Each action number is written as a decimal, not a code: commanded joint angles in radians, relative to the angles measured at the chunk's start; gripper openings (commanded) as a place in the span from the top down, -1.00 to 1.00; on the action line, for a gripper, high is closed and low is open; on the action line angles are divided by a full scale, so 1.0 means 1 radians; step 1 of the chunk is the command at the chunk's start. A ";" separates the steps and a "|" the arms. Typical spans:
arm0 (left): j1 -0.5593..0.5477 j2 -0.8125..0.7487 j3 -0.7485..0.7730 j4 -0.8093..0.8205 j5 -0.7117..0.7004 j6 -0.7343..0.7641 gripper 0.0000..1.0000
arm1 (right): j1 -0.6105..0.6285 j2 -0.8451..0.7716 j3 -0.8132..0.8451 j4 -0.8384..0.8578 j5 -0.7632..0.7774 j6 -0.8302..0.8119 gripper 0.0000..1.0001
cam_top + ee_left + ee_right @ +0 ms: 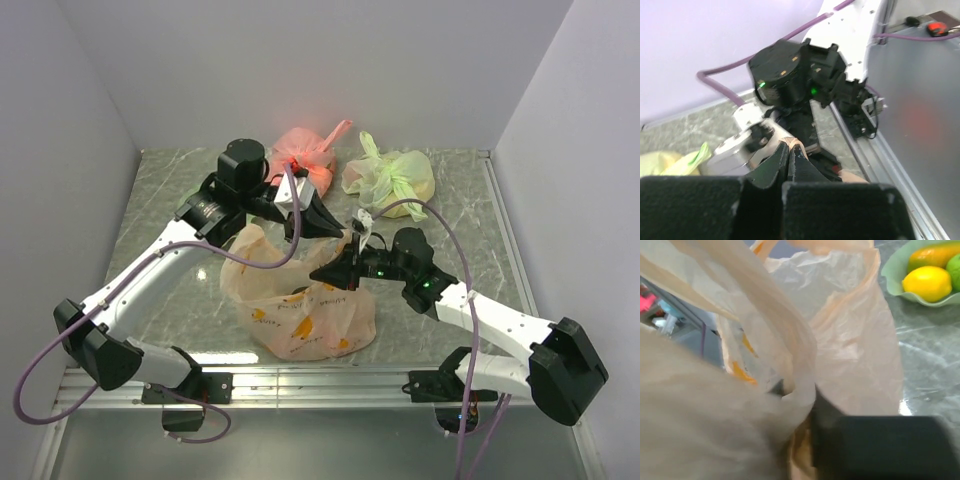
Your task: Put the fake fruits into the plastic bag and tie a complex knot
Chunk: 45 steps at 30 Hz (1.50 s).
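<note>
Yellow fruit [927,283] in green dish [892,282], visible only from right wrist

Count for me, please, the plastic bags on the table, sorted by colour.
Pale orange bag: 1
Pink-red tied bag: 1
Light green tied bag: 1
Total: 3

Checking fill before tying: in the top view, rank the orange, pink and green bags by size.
1. orange bag, clearly largest.
2. green bag and pink bag look alike; the left arm partly hides the pink, so no ranking.
</note>
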 commanded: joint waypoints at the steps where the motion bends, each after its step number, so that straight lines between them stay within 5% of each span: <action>1: 0.006 -0.058 -0.004 0.100 -0.064 -0.023 0.99 | 0.006 -0.018 -0.029 0.034 0.022 0.029 0.73; 3: 0.018 -0.078 -0.019 0.143 -0.118 -0.083 0.80 | 0.006 -0.023 -0.015 -0.021 0.038 -0.004 1.00; 6: 0.080 -0.125 -0.048 0.203 -0.351 -0.262 0.08 | -0.012 -0.038 -0.003 -0.107 0.126 -0.070 1.00; 10: 0.150 -0.156 0.039 -0.097 -0.554 -0.252 -0.28 | -0.032 -0.093 0.016 -0.192 0.277 -0.100 1.00; 16: 0.144 -0.266 -0.155 -0.169 -0.540 -0.218 -0.44 | -0.034 -0.124 -0.006 -0.164 0.377 -0.100 1.00; 25: 0.103 -0.072 -0.090 -0.322 -0.384 0.177 -0.94 | -0.064 -0.059 0.115 -0.120 0.241 -0.254 1.00; 32: 0.115 0.000 -0.141 -0.388 -0.309 0.308 -0.99 | -0.067 -0.073 0.112 -0.135 0.208 -0.311 1.00; 35: 0.114 -0.002 -0.176 -0.400 -0.226 0.238 -0.98 | -0.066 -0.056 0.089 -0.130 0.297 -0.308 1.00; 38: 0.103 -0.053 -0.294 -0.245 -0.192 0.061 -0.99 | -0.067 -0.041 0.048 -0.116 0.435 -0.262 1.00; 42: 0.100 -0.107 -0.412 0.009 -0.233 -0.222 -0.99 | -0.067 -0.053 -0.007 -0.061 0.424 -0.267 1.00; 45: 0.100 -0.066 -0.381 0.010 -0.272 -0.319 -0.99 | -0.066 -0.064 -0.007 -0.054 0.394 -0.290 1.00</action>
